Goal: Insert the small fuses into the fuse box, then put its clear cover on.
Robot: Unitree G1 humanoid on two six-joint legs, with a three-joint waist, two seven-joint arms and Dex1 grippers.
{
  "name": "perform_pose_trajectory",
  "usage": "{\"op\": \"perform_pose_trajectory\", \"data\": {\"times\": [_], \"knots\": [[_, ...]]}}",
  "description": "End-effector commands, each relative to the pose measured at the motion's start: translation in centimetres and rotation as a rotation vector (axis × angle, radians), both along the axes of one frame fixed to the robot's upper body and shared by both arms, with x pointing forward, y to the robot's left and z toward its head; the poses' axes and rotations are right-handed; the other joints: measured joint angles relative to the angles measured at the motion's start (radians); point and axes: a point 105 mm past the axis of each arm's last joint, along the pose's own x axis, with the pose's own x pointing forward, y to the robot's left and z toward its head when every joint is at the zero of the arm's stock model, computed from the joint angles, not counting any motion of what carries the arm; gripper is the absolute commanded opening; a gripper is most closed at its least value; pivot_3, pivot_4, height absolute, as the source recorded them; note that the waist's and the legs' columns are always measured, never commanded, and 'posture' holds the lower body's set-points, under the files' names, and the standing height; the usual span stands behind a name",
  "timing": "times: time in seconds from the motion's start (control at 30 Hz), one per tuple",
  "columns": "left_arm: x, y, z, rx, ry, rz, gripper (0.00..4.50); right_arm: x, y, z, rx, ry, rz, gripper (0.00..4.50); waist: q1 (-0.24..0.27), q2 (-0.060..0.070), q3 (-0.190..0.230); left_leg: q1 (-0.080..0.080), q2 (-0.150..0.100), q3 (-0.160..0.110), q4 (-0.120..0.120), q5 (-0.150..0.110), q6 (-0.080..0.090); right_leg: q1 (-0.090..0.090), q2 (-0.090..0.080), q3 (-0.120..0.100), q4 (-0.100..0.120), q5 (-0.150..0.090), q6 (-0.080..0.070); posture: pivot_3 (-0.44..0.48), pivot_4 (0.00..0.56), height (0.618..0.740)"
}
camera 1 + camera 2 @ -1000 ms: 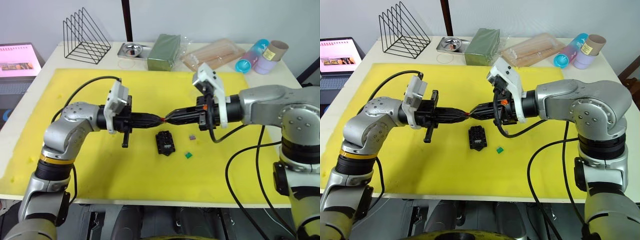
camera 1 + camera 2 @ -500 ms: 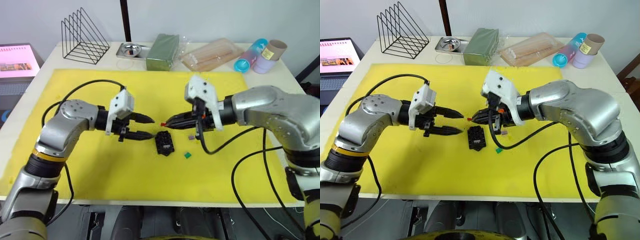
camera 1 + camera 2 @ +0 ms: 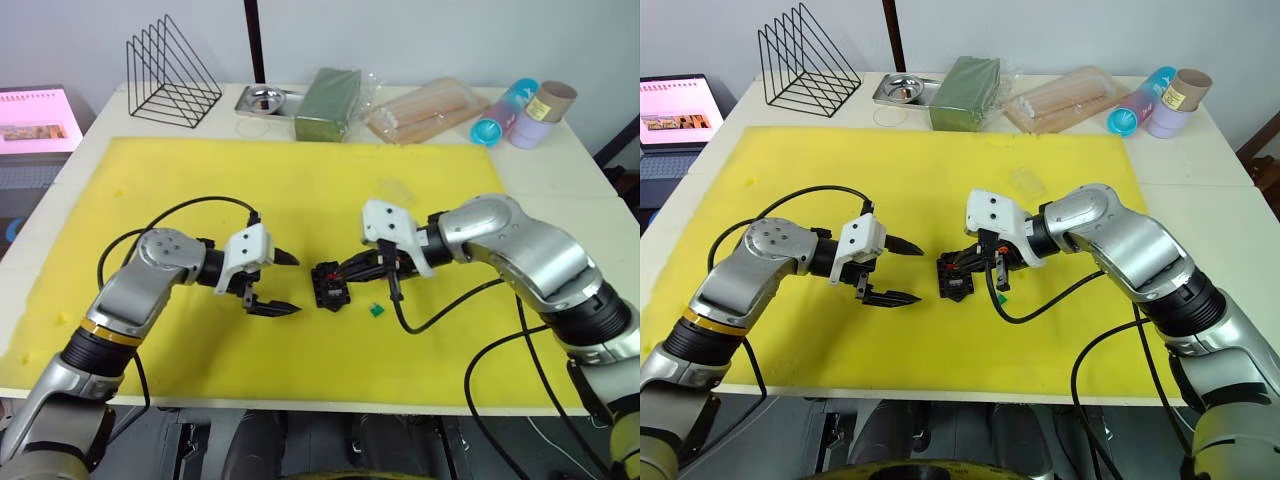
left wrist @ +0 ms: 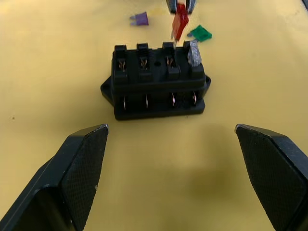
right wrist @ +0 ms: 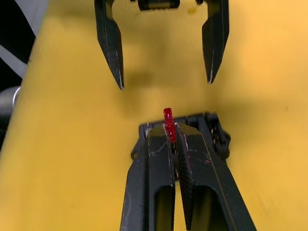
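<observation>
Yellow mat (image 3: 150,180) covering a white table (image 3: 560,165), lying flat under everything. Sitting mid-mat: black fuse box (image 4: 155,82), grey fuse (image 4: 193,52) already slotted at one end. Pinching the red fuse (image 4: 180,23) edge-on in the right gripper (image 5: 172,132), hovering just over the box's slots. Gaping wide just beside the box, the left gripper (image 3: 284,283), holding nothing. Lying loose near the box: purple fuse (image 4: 140,19) and green fuse (image 3: 376,311). Resting farther back on the mat, clear cover (image 3: 1027,183). Judging fuses as light, stiff, slick plastic; gripping by the coloured head, blades down, pressing straight to avoid bending.
</observation>
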Motion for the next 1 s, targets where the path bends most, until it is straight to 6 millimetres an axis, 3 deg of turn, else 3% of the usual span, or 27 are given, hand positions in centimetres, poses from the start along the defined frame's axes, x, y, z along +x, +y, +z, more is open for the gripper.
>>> {"op": "perform_pose_trajectory", "data": {"times": [0.03,1.0], "knots": [[-0.18,-0.33,0.62,-0.007,-0.045,-0.019,4.47,0.28,-0.03,0.33,-0.001,-0.032,0.016,0.00,0.000,0.000,0.000,0.000,0.000,0.000,0.000,0.000,0.000,0.000,0.000,0.000,0.000,0.000,0.000,0.000,0.150,0.740],[0.02,-0.85,0.54,-0.024,-0.083,-0.014,4.47,0.76,0.48,-0.12,-0.037,-0.014,0.037,0.00,0.000,0.000,0.000,0.000,0.000,0.000,0.001,0.000,0.000,0.000,0.000,0.000,0.001,0.000,0.000,0.000,0.150,0.740]]}}
